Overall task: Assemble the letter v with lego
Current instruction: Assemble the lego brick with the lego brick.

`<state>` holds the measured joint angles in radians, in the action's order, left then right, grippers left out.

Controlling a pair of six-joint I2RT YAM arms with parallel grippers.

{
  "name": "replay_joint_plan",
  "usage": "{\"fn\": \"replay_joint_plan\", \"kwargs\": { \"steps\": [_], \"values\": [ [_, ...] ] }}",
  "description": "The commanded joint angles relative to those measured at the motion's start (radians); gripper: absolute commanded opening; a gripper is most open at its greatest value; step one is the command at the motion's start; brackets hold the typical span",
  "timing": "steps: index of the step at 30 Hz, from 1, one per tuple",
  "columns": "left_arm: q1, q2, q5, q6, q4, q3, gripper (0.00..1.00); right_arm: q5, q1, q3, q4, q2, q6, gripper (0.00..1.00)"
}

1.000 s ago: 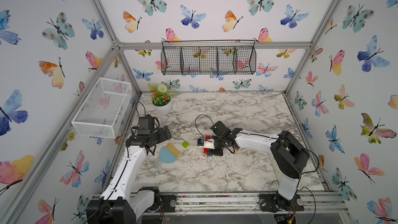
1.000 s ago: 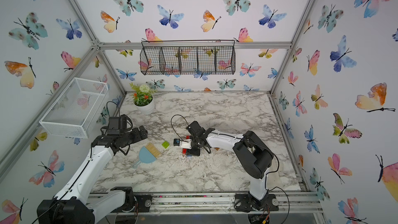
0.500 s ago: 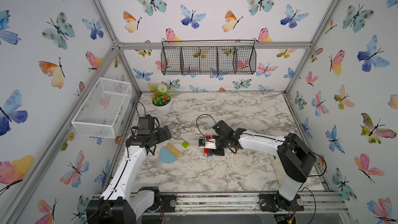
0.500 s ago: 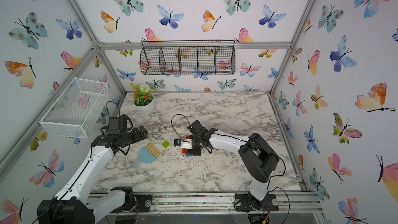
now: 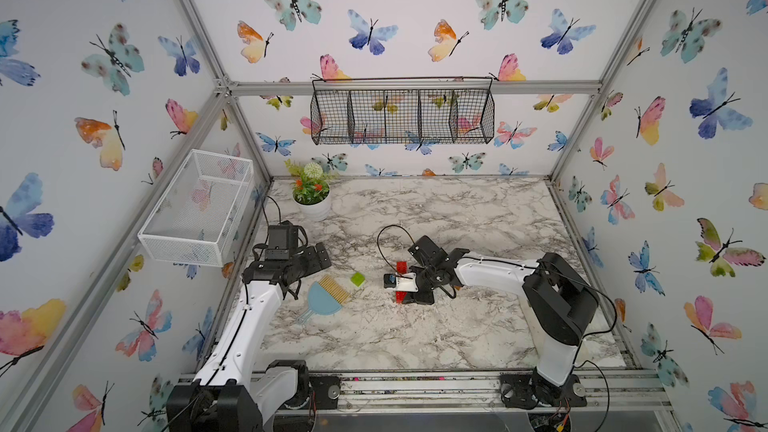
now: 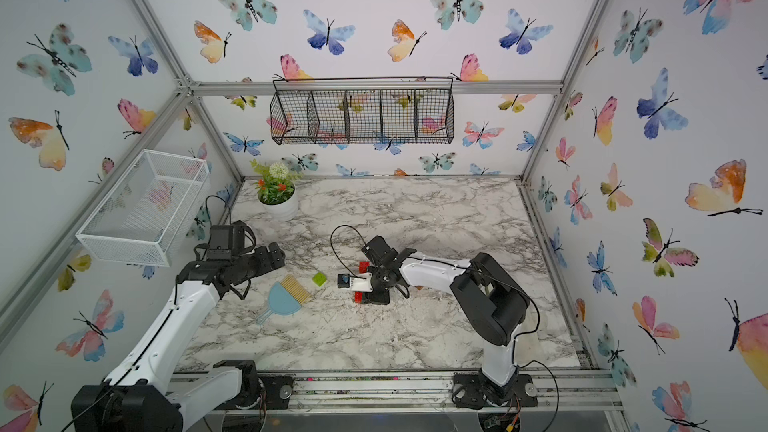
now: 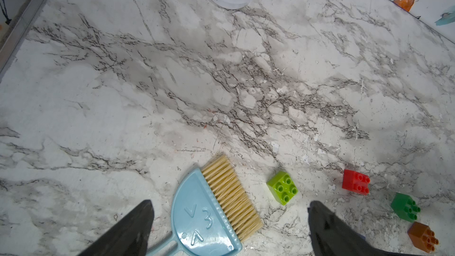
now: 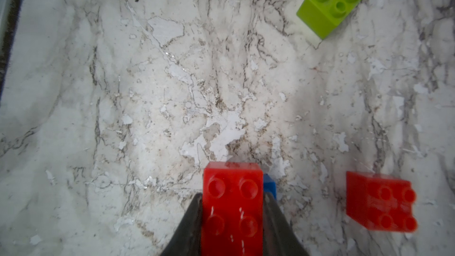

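Right wrist view shows my right tool [image 8: 232, 199] closed narrow on the long red brick [image 8: 232, 208], jaws on its long sides, which leaves the studs up and clear for joining. A blue brick [image 8: 269, 185] sits tight against it; whether they are pressed together I cannot tell. The square red brick [image 8: 380, 205] and lime brick [image 8: 328, 3] lie loose on the desk [image 8: 147, 94], with the green brick [image 7: 405, 206] and orange brick [image 7: 423, 236] near them, so I judge the V barely begun. My left tool [image 7: 229, 206] hangs wide open and empty by the hand brush [image 7: 204, 217], well clear of the work.

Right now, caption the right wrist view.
Right gripper shut on long red plastic brick; square red brick and lime brick lie nearby.
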<state>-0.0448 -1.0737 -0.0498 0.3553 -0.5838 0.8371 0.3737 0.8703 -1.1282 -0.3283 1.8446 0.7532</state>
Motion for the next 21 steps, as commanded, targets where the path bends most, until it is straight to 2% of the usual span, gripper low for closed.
{"fn": "replay_joint_plan", "kwargs": {
  "steps": [1,14,21],
  "values": [
    [0.007,0.004,0.005,-0.003,-0.002,-0.007,0.98,0.002,0.004,-0.024,-0.031,0.032,0.005,0.01],
    [0.007,0.004,0.005,-0.004,-0.001,-0.007,0.98,0.025,0.004,-0.129,-0.153,0.076,0.03,0.01],
    [0.006,0.003,0.003,-0.003,-0.001,-0.007,0.98,0.015,0.004,-0.119,-0.11,0.057,0.03,0.01]
  ]
}}
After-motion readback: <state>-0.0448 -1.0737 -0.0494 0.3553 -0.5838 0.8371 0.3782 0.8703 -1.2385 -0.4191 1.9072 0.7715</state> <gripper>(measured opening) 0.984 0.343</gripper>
